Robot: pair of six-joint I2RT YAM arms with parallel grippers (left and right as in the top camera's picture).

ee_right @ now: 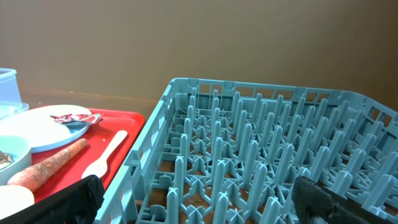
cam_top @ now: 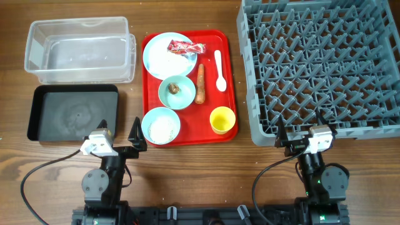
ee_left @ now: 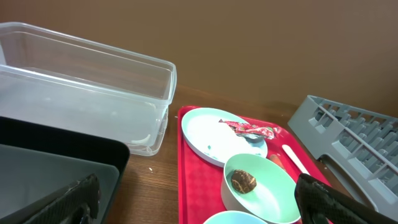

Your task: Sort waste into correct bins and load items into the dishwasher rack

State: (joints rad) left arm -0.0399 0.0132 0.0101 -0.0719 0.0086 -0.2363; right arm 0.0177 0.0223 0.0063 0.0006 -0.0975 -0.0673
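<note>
Wood-grain table (cam_top: 187, 181), mid-brown w/ darker streaks, lies under & ahead of both sets of jaws. In wrist views a plain tan-brown wall (ee_left: 249, 50) stands straight ahead of the jaws, meeting the table's far edge. Light soft, even; shadows faint.

**Item 1.** Red tray (cam_top: 192, 127): rectangular, glossy plastic, with rounded corners and a low raised rim. It lies flat near the middle of the tabletop (cam_top: 187, 181), its long sides running from the near edge toward the far one. The left wrist view shows the red tray (ee_left: 198, 180) lengthwise, and the right wrist view catches the red tray (ee_right: 132, 123) at its edge.

**Item 2.** Tabletop: brown wood, with the grain running side to side (darker streaks show overhead).

**Item 3.** Wall (ee_left: 261, 50): plain matt brown, beyond the tabletop's far edge. The wall (ee_right: 186, 37) fills the upper part of both wrist views.
</note>
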